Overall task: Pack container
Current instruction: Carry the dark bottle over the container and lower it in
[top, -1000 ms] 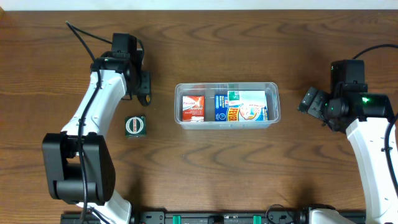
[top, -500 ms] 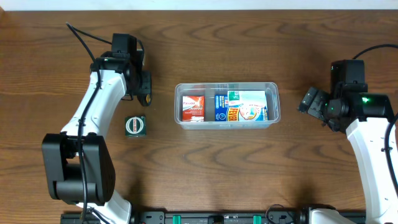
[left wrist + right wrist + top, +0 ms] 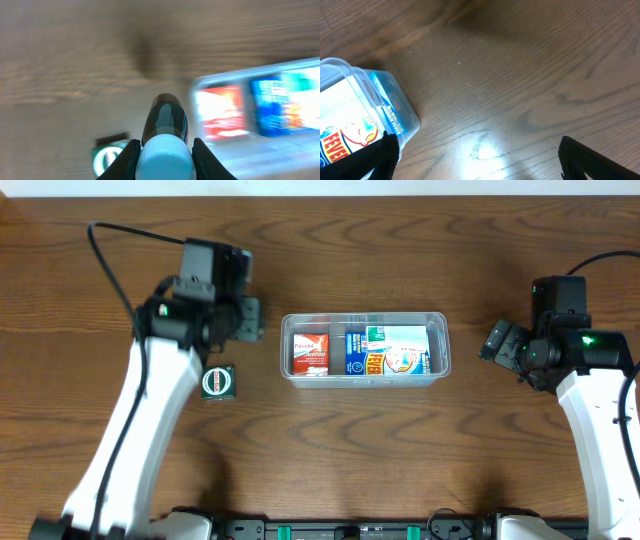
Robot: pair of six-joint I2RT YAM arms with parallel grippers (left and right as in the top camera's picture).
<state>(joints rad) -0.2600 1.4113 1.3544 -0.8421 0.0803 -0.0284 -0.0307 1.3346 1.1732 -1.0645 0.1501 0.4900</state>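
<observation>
The clear plastic container (image 3: pixel 438 350) sits mid-table and holds a red box (image 3: pixel 310 353) and a blue-and-white box (image 3: pixel 388 352). It shows blurred in the left wrist view (image 3: pixel 300 70) and at the left edge of the right wrist view (image 3: pixel 350 90). My left gripper (image 3: pixel 247 320) is shut on a dark bottle with a white cap (image 3: pixel 165 150), held above the table just left of the container. A small green box (image 3: pixel 217 382) lies on the table below it, and it also shows in the left wrist view (image 3: pixel 105 157). My right gripper (image 3: pixel 497 342) is open and empty, right of the container.
Wooden table (image 3: pixel 350 450). The left arm's cable (image 3: pixel 105 265) loops over the back left. A dark rail (image 3: pixel 380 530) runs along the table's front edge.
My left arm has swung right and lifted, carrying the bottle toward the container's left end. The right arm has not moved.
</observation>
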